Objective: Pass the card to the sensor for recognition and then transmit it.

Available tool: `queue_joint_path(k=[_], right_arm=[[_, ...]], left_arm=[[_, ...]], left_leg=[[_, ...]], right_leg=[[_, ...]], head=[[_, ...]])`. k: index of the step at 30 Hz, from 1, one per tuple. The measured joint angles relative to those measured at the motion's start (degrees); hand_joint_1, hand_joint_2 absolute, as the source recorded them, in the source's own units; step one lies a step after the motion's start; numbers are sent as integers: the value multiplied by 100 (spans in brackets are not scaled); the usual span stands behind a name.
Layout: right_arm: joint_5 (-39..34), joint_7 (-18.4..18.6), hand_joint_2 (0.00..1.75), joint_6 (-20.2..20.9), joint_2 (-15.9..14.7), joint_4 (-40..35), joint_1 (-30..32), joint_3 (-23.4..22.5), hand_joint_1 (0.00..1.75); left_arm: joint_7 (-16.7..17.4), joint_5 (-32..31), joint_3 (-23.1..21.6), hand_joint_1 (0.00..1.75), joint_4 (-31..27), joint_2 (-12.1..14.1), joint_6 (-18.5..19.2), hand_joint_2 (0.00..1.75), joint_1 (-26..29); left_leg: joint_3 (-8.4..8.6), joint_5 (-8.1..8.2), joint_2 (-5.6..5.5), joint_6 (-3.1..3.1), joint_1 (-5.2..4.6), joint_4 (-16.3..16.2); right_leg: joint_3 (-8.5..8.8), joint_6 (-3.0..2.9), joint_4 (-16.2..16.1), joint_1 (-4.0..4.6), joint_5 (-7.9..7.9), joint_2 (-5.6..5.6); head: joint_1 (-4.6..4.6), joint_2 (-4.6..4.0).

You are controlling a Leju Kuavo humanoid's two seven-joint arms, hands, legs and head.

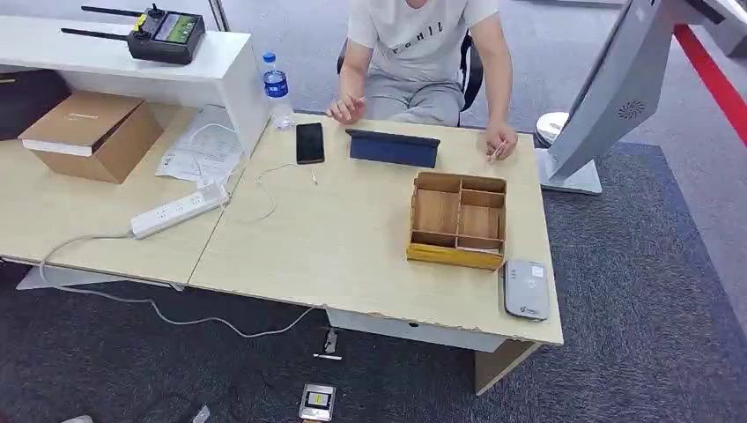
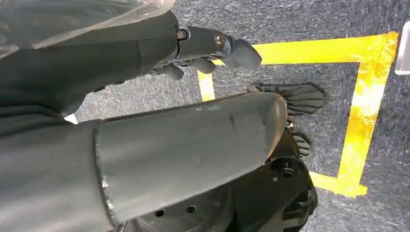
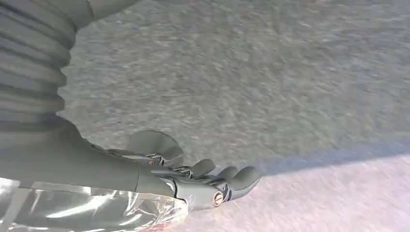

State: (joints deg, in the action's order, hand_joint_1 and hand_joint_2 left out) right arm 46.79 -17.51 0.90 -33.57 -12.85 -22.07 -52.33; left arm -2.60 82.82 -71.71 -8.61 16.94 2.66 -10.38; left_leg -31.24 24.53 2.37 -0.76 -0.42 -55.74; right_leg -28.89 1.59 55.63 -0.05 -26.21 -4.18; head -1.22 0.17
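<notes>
Both robot hands empty, fingers loosely apart: left robot hand [image 2: 208, 50], right robot hand [image 3: 203, 179], over carpet.

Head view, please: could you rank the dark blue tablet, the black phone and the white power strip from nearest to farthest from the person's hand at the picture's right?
Measured from the person's hand at the table's far edge:
1. Dark blue tablet, just beside it, propped up.
2. Black phone, lying flat beyond the tablet.
3. White power strip, far across on the adjoining table.
</notes>
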Motion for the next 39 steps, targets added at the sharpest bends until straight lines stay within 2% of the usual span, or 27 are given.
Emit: queue_joint_path(k=[5, 8, 13, 18, 22, 29, 32, 35, 39], right_arm=[[-260, -526, 175, 96, -172, -94, -683, 2, 0], [-360, -544, 175, 120, -306, -214, -1295, 100, 0], [-846, -478, 175, -107, -356, -435, -1948, 580, 0], [-1357, -520, 175, -199, -354, -691, -2318, 1338, 0], [-1688, -505, 175, -324, -345, -909, -2472, 1996, 0], [-2094, -194, 175, -641, -269, -1570, -2766, 3535, 0], [-1644, -26, 175, -1000, -133, -1893, -2970, 4183, 0], [-827, 46, 175, -1525, 83, -2020, -3259, 5068, 0], [-67, 20, 175, -1830, 495, -1976, -3651, 5935, 0]], left_arm=[[-22, -99, -11, 0, -2, 39, 85, 0, -15], [-39, -129, -13, 0, 0, 72, 123, 0, -46], [-39, -188, -26, 0, 0, 90, 188, 0, -47], [-55, -262, -50, 0, 0, 138, 322, 0, -60], [-101, -313, -70, 0, 0, 170, 396, 0, -61], [-249, -514, -168, 0, -2, 225, 529, 0, -72], [-315, -553, -192, 0, -2, 254, 564, 0, -78], [-407, -608, -223, 0, -2, 256, 547, 0, -122], [-474, -649, -297, 0, 0, 258, 538, 0, -117]], left_leg=[[-8, -4, 17, -2, -8, 0], [-12, -16, 22, -14, -14, -1], [-19, -23, 14, -13, -14, -1], [-21, -23, 13, -12, -15, -1], [-26, -24, 2, -11, -15, 0], [-38, -32, 2, -9, -17, 0], [-37, -33, 10, -6, -22, 0], [-34, -41, 19, -2, -14, 0], [-46, -53, 8, 4, -13, 0]], right_leg=[[-22, -1, 20, -9, 8, 13], [-28, 3, 21, -17, 13, 11], [-27, 3, 23, -15, 15, 2], [-31, 1, 26, -15, 18, 3], [-33, 1, 26, -14, 18, 2], [-40, -1, 35, -8, 22, 1], [-47, -4, 39, -5, 26, 7], [-48, -8, 41, -2, 28, 10], [-66, -17, 47, 1, 34, 5]], head=[[4, 0], [0, 0], [0, 0], [4, 0], [4, 0], [2, 0], [0, 0], [2, 0], [4, 0]])
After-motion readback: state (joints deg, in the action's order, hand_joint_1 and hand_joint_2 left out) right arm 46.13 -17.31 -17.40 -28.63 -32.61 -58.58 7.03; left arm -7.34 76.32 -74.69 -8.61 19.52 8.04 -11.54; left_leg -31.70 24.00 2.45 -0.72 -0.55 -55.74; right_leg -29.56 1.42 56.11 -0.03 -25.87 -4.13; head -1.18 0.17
